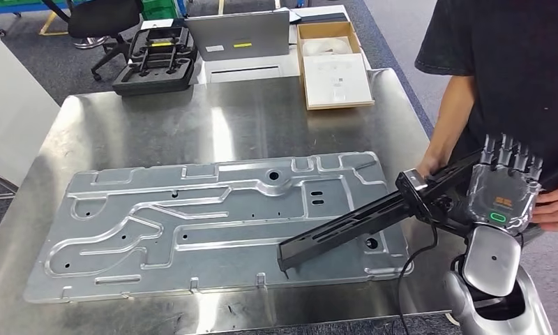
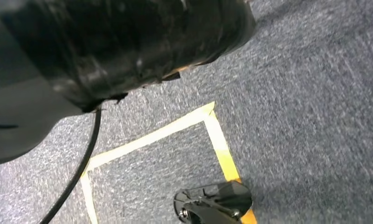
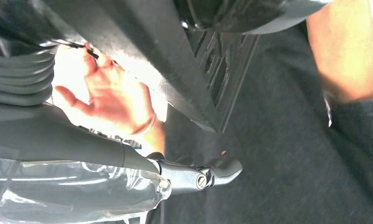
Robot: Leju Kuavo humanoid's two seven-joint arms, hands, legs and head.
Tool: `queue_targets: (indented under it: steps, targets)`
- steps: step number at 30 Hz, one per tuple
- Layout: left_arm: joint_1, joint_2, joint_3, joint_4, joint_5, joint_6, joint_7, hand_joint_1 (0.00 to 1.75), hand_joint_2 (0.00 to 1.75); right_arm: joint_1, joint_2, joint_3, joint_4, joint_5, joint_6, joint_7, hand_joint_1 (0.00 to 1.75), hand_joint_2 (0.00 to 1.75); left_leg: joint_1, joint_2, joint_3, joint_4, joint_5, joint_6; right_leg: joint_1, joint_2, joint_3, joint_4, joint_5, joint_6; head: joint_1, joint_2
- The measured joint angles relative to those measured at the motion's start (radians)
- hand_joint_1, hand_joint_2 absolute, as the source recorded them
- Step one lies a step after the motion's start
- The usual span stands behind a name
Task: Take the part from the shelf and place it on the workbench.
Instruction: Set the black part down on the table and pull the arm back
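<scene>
The right robot hand (image 1: 505,183) was open beside the black rail (image 1: 360,222) over the table's (image 1: 192,118) right edge; a person's hand (image 1: 556,206) crowded close, risking a bump; the left robot hand's state I could not tell.

**Steel grey, black and a little yellow**

The workbench (image 1: 157,118) is brushed silver steel, and the stamped panel (image 1: 213,223) on it is a paler matt grey. The long part (image 1: 353,223) is black. The right hand (image 1: 503,188) has a clear glossy cover over grey, with a green mark and an orange label. The person's shirt (image 1: 513,63) is black. The cardboard box (image 1: 332,66) is tan with white contents. The foam tray (image 1: 154,59) is black. The carpet (image 2: 292,116) is speckled blue-grey, crossed by yellow tape (image 2: 222,149).
</scene>
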Motion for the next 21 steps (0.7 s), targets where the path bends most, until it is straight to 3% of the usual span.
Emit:
queue_targets:
  steps: [2, 3, 5, 6, 10, 12, 14, 15, 16, 17, 19, 20, 21]
  targets:
    - [0.002, -0.002, 0.000, 0.000, -0.002, 0.000, -0.001, 0.00, 0.00, 0.008, -0.007, 0.000, -0.004, 0.000, -0.026, 0.002, 0.00, 0.00, 0.000, 0.000, 0.034, -0.069, 0.051, 0.005, 0.001, 0.001, 0.001, 0.000, 0.000, 0.000, 0.000, 0.000]
    - [0.002, -0.003, 0.000, 0.000, -0.003, -0.001, -0.001, 0.00, 0.00, 0.012, -0.010, 0.000, -0.007, 0.000, -0.043, 0.002, 0.00, 0.00, 0.000, 0.000, 0.070, -0.140, 0.087, 0.009, 0.001, 0.001, 0.002, 0.000, 0.000, 0.000, 0.000, 0.000]
    - [0.000, -0.004, 0.000, 0.000, -0.005, -0.001, -0.002, 0.00, 0.00, 0.018, -0.014, 0.000, -0.011, 0.000, -0.079, 0.004, 0.00, 0.00, -0.005, 0.000, 0.131, -0.261, 0.127, 0.015, 0.003, 0.004, 0.002, 0.000, 0.002, 0.005, 0.001, 0.000]
    - [-0.001, -0.004, 0.000, 0.000, -0.005, -0.001, -0.001, 0.00, 0.00, 0.021, -0.015, -0.001, -0.012, 0.000, -0.095, 0.006, 0.00, 0.00, -0.008, 0.000, 0.145, -0.290, 0.131, 0.018, 0.004, 0.005, 0.002, -0.001, 0.003, 0.010, 0.001, 0.000]
    - [0.002, -0.005, 0.001, 0.000, -0.009, -0.002, 0.003, 0.00, 0.00, 0.041, -0.014, -0.011, -0.017, 0.000, -0.130, 0.010, 0.00, 0.00, -0.009, 0.003, 0.154, -0.317, 0.141, 0.038, 0.001, 0.008, -0.001, -0.003, 0.002, 0.031, 0.002, 0.000]
    - [0.000, -0.008, 0.001, 0.000, -0.012, -0.003, 0.005, 0.00, 0.00, 0.051, -0.006, -0.017, -0.019, 0.000, -0.164, 0.007, 0.00, 0.00, -0.006, 0.008, 0.159, -0.330, 0.151, 0.050, 0.001, 0.008, -0.033, 0.065, -0.042, 0.033, 0.006, 0.000]
    - [-0.001, -0.010, 0.001, 0.000, -0.014, -0.004, 0.007, 0.00, 0.00, 0.062, 0.011, -0.021, -0.019, 0.000, -0.209, 0.000, 0.00, 0.00, -0.008, 0.010, 0.158, -0.331, 0.151, 0.055, 0.004, 0.007, -0.092, 0.194, -0.103, 0.033, 0.008, 0.000]
    - [-0.001, -0.010, 0.001, 0.000, -0.014, -0.004, 0.007, 0.00, 0.00, 0.069, 0.021, -0.023, -0.019, -0.002, -0.228, -0.005, 0.00, 0.00, -0.009, 0.010, 0.158, -0.331, 0.151, 0.055, 0.004, 0.007, -0.115, 0.243, -0.118, 0.034, 0.009, 0.000]
    - [0.000, -0.010, 0.001, 0.000, -0.014, -0.004, 0.008, 0.00, 0.00, 0.074, 0.030, -0.025, -0.018, -0.009, -0.243, -0.012, 0.00, 0.00, -0.009, 0.011, 0.159, -0.330, 0.150, 0.055, 0.003, 0.007, -0.124, 0.260, -0.113, 0.035, 0.009, 0.000]
    - [0.000, -0.010, 0.001, 0.000, -0.014, -0.004, 0.007, 0.00, 0.00, 0.077, 0.037, -0.028, -0.018, -0.026, -0.258, -0.024, 0.00, 0.00, -0.009, 0.010, 0.160, -0.328, 0.148, 0.054, 0.001, 0.007, -0.114, 0.239, -0.091, 0.036, 0.009, 0.000]
    - [-0.001, -0.012, 0.002, 0.000, -0.014, -0.005, 0.005, 0.00, 0.00, 0.078, 0.056, -0.036, -0.017, -0.086, -0.300, -0.059, 0.00, 0.00, -0.007, 0.009, 0.159, -0.319, 0.140, 0.047, -0.003, 0.007, -0.055, 0.118, -0.030, 0.039, 0.009, 0.000]
    - [-0.001, -0.012, 0.003, 0.000, -0.013, -0.006, 0.003, 0.00, 0.00, 0.078, 0.066, -0.041, -0.016, -0.115, -0.324, -0.077, 0.09, 0.00, -0.009, 0.008, 0.156, -0.310, 0.134, 0.041, -0.004, 0.008, -0.027, 0.062, -0.012, 0.037, 0.008, 0.000]
    - [-0.002, -0.013, 0.006, 0.000, -0.013, -0.007, 0.001, 0.00, 0.00, 0.078, 0.075, -0.046, -0.016, -0.135, -0.343, -0.094, 0.41, 0.00, -0.010, 0.006, 0.153, -0.303, 0.130, 0.035, -0.003, 0.008, -0.009, 0.025, -0.004, 0.034, 0.008, 0.000]
